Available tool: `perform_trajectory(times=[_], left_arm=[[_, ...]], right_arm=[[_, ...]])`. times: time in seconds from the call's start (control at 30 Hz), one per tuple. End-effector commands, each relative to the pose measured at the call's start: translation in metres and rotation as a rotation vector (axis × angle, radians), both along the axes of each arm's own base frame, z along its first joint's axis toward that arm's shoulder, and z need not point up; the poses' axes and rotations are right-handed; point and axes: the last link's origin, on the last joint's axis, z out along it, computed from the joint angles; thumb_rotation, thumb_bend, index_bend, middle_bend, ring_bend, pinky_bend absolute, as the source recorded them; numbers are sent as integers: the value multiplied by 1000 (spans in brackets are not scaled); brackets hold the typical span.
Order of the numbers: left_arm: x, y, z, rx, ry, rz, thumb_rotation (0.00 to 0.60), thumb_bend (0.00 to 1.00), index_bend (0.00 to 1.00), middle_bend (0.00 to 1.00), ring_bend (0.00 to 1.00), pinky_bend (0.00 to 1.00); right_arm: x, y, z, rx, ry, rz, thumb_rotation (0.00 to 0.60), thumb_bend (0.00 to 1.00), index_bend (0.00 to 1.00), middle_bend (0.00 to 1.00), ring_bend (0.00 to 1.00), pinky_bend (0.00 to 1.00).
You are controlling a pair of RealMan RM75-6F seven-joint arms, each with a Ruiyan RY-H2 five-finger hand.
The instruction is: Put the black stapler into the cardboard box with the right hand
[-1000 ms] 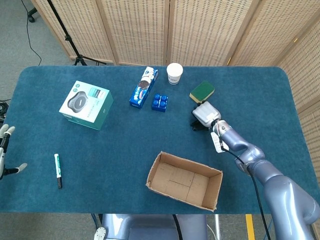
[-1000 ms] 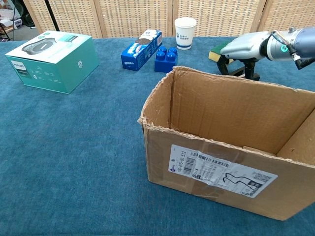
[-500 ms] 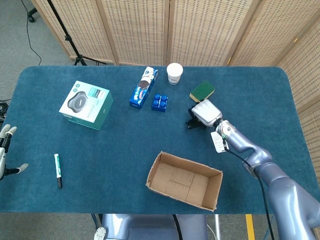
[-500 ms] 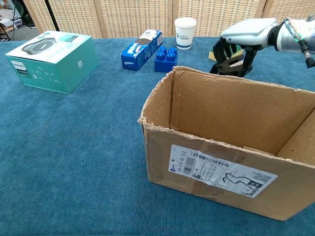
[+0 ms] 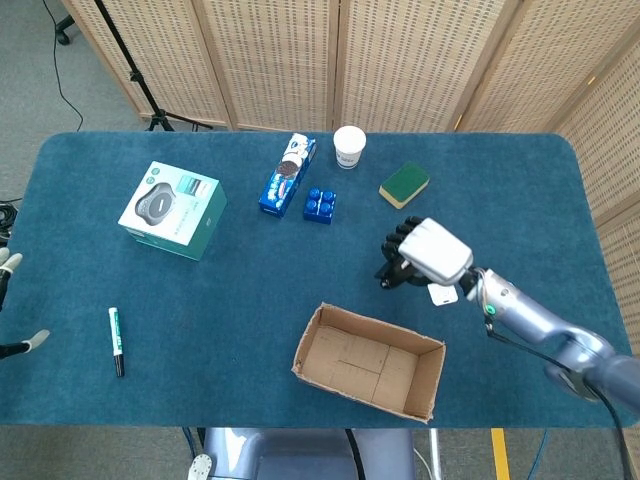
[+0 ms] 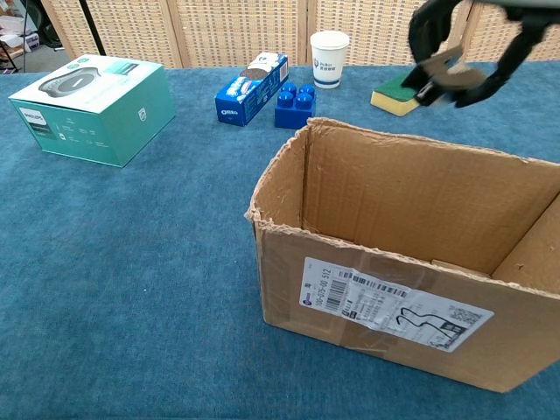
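Note:
My right hand (image 5: 428,252) hangs above the table, just behind the open cardboard box (image 5: 312,352), and grips the black stapler (image 5: 391,270), whose dark body shows under the fingers. In the chest view the same right hand (image 6: 468,39) is high at the top right, beyond the box's far wall (image 6: 411,188), with the stapler (image 6: 444,73) held in its curled fingers. The box is upright with nothing visible inside. My left hand (image 5: 8,300) shows only at the far left edge, its fingers spread and holding nothing.
A green-yellow sponge (image 5: 404,184) lies behind the right hand. A paper cup (image 5: 349,146), a blue brick (image 5: 319,204) and a blue biscuit pack (image 5: 287,175) sit at the back middle. A teal product box (image 5: 172,210) stands left, and a marker (image 5: 115,340) lies near the front left.
The right hand has lifted the stapler off the table and carried it up and toward the box. The left hand has drifted slightly further out of view.

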Motion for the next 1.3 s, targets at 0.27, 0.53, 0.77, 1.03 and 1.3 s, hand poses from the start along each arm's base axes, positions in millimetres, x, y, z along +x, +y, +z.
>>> perform_trajectory(times=[0.27,0.53,0.77,1.03,1.3], left_arm=[[2,-10,8,11,-24,-33,600,0,0,0,0,0],[1,-13,10,6,-36,-40,600,0,0,0,0,0],[-2,-12,11,1,-41,-32,600,0,0,0,0,0],[-1,-12,10,-5,-40,-35,600,0,0,0,0,0],[-1,-9,8,-16,-35,-27,600,0,0,0,0,0]], right_arm=[[41,71,25,-54,20,306,600,448,681,597,439,384],[72,85,0,-106,105,565,600,466,681,597,439,384],[71,95,-10,-200,204,881,600,495,681,597,439,385],[56,85,-14,-228,341,977,600,494,681,593,439,386],[48,94,-15,-278,353,1076,600,493,681,590,439,386]])
